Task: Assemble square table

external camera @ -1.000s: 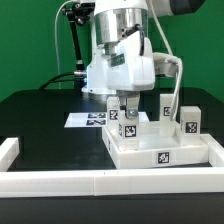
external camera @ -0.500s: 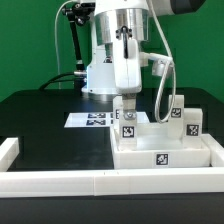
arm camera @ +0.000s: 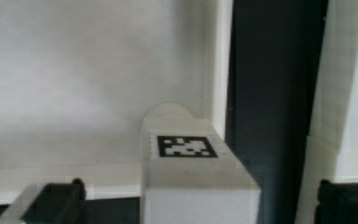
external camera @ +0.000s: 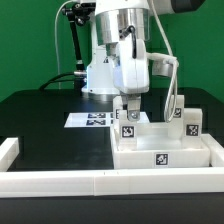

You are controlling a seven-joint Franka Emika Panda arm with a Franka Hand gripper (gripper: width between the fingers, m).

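White border rails edge the black table; marker board lies flat.

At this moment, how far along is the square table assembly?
Well along, not finished. Done: four legs, the near one, one at the back left and two at the exterior view's right, stand upright on the tabletop. In hand: nothing; the open hand straddles the near leg without gripping it. Left: whether the standing legs are fully tightened cannot be told.
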